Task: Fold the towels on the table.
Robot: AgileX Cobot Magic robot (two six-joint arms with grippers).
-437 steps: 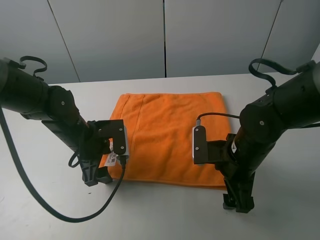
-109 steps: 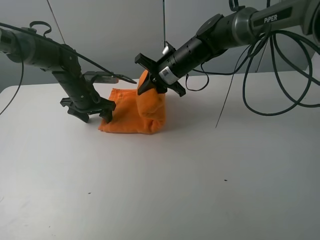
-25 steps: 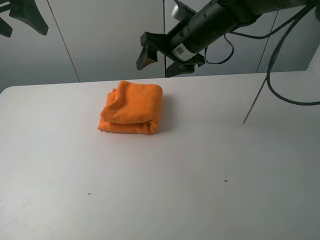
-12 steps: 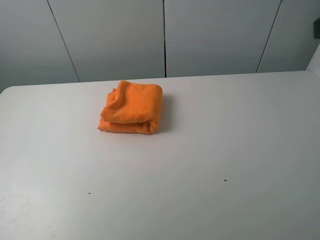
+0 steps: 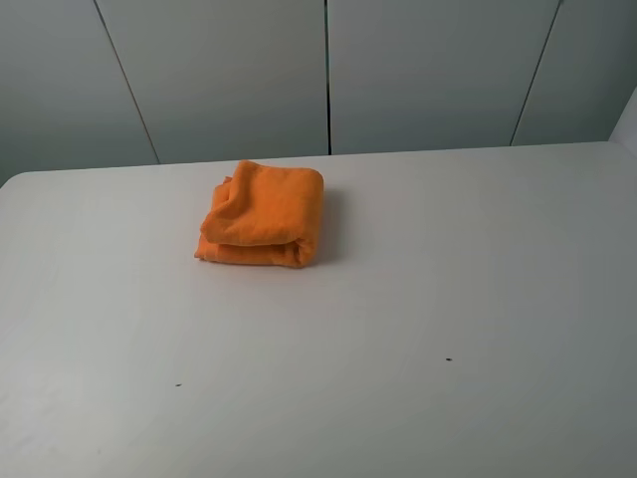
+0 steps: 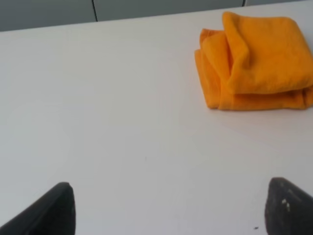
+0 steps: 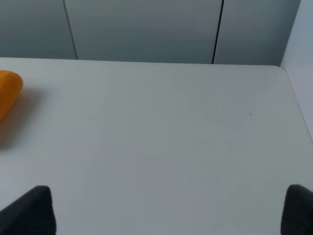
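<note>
The orange towel [image 5: 263, 215] lies folded into a small thick bundle on the white table [image 5: 398, 299], toward the back left of the high view. It shows in the left wrist view [image 6: 257, 61] and its edge shows in the right wrist view [image 7: 9, 93]. Neither arm appears in the high view. My left gripper [image 6: 168, 210] is open and empty, well back from the towel, with both fingertips [image 6: 54, 208] apart over bare table. My right gripper [image 7: 166, 210] is open and empty, far to the towel's right.
Grey wall panels [image 5: 328, 70] stand behind the table's back edge. The table's right edge [image 7: 296, 103] shows in the right wrist view. A few tiny dark specks [image 5: 448, 359] mark the tabletop.
The right arm that hung above the towel earlier has left the high view, as has the left arm at the top left. The towel has not moved.
</note>
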